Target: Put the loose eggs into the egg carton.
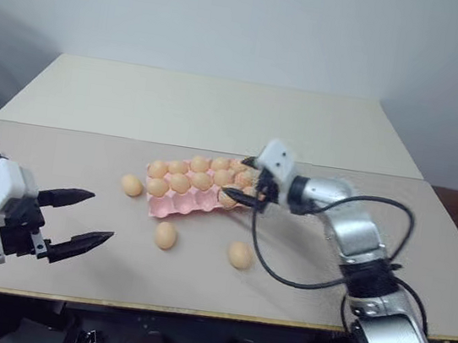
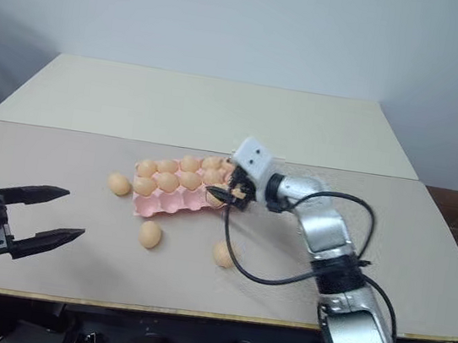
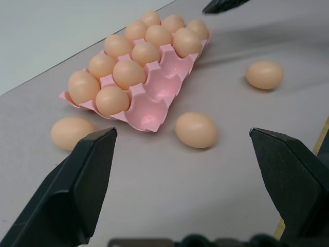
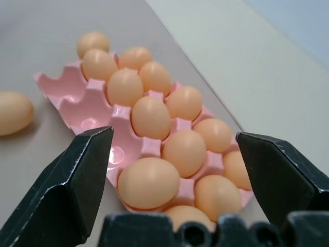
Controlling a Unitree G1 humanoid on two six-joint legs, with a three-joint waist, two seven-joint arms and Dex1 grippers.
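Right tool (image 1: 238,198) spread wide over egg carton (image 1: 175,205); loose eggs (image 1: 165,235) smooth, fragile, needing gentle mid-shell grip.

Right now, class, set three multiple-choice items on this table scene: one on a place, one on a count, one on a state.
1. Where is the right gripper?
A. Over the right end of the egg carton
B. Over the far edge of the table
C. Beside the left gripper

2. How many loose eggs lie on the table outside the carton?
A. One
B. Three
C. Five

3. What state is the left gripper in?
A. Shut on an egg
B. Open and empty
C. Shut on nothing

Answers:
1. A: the right gripper hangs over the right end of the egg carton.
2. B: the loose eggs are one left of the carton and two in front of it, all on the table.
3. B: the left gripper has its fingers spread with nothing between them.
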